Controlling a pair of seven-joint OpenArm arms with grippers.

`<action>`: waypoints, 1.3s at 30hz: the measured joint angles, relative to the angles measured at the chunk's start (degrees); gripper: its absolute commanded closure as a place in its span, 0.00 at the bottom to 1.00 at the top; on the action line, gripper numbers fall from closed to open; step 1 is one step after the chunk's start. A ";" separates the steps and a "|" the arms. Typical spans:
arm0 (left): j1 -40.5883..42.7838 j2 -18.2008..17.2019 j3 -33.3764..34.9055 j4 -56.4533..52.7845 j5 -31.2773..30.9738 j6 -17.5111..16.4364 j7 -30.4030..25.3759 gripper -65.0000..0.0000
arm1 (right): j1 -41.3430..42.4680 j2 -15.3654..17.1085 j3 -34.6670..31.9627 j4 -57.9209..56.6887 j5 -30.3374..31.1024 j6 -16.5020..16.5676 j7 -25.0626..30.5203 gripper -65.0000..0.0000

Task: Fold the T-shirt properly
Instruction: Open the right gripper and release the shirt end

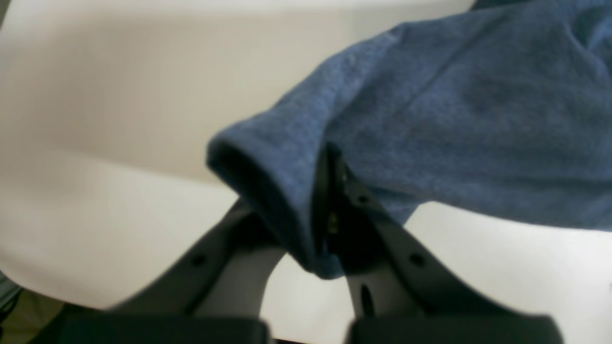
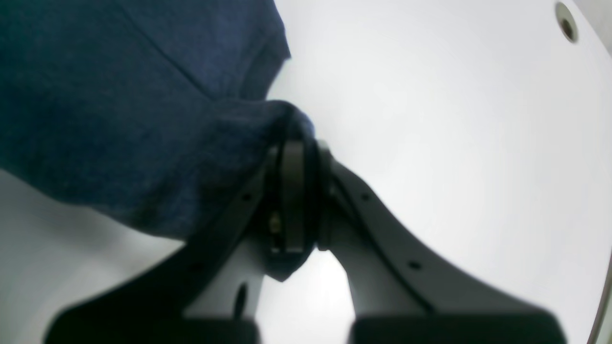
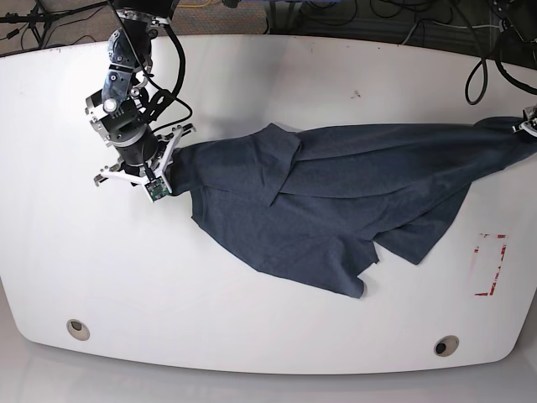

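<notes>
right gripper (image 3: 164, 172) clamped on a bunched edge of the T-shirt (image 3: 336, 197) | shirt hangs stretched between both arms, rumpled middle sagging onto the white table (image 3: 252, 319) | left gripper (image 3: 522, 124) pinching the far edge at table's end | risk: more pull could slip the thin pinch, or creases get folded in

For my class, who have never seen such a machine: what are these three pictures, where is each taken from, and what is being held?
It is a robot with two arms working at a white table. One picture looks down from above; the other two come from cameras on the wrists, looking along the grippers. A dark blue T-shirt is stretched across the table. The right gripper is shut on one end of it, and the left gripper, at the picture's far edge, is shut on the other. Up close, each gripper pinches bunched cloth.
</notes>
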 measured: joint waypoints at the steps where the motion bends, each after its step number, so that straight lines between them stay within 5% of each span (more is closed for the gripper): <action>1: 0.02 -0.02 0.00 0.02 0.00 -0.57 0.00 1.00 | -0.02 0.00 0.00 0.00 -0.02 0.00 -0.02 1.00; 23: 0.02 0.09 0.02 0.02 -0.02 -2.89 0.00 1.00 | -1.95 -0.02 0.04 -0.04 0.22 -0.02 -0.17 0.98; 26: 0.02 0.07 0.02 0.02 -0.02 -2.89 0.00 1.00 | -3.02 0.00 0.04 -0.04 0.17 -0.04 -0.09 0.80; 34: 0.13 0.07 0.02 0.02 0.00 -2.89 0.00 1.00 | -7.52 -0.02 0.07 -0.04 0.24 -4.20 -0.33 0.08; 39: 0.22 0.09 0.02 0.02 0.00 -2.89 0.00 1.00 | -9.25 -0.70 -0.09 1.18 0.28 -4.31 -0.74 0.02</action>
